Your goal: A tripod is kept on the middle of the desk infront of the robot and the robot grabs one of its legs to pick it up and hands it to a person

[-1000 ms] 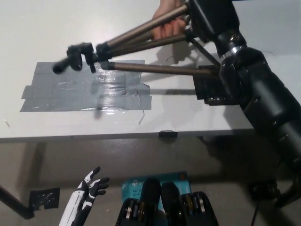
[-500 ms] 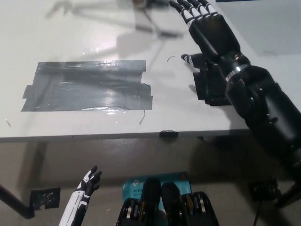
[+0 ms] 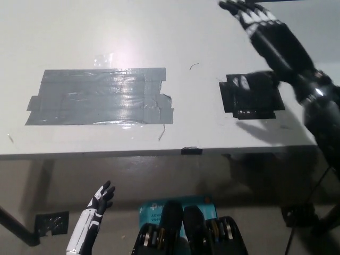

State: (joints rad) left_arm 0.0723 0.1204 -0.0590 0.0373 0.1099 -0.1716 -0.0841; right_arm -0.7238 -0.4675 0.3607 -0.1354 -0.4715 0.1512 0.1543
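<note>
Head view, looking steeply down on a white desk (image 3: 175,32). The black right hand (image 3: 265,29) is raised over the desk's far right corner, fingers spread apart and holding nothing. Its forearm runs down the right edge of the picture. The arm crosses the right side of a black tape patch (image 3: 249,96) stuck flat near the desk's right edge and hides part of it. A thin curled strand (image 3: 195,66) lies on the surface to the left of that patch, apart from it.

Further left, a wide patch of grey tape (image 3: 98,95) covers the left half of the desk, glossy where the light strikes it. A short strand (image 3: 161,133) trails from its lower right corner toward the front edge. A small dark clip (image 3: 191,151) sits on the front edge near the middle.

The tripod does not show anywhere in this view.

Below the desk, the white left hand (image 3: 102,195) rests at lower left, fingers apart and empty. On the floor are a teal sheet (image 3: 202,202) and a black tape square (image 3: 50,223).
</note>
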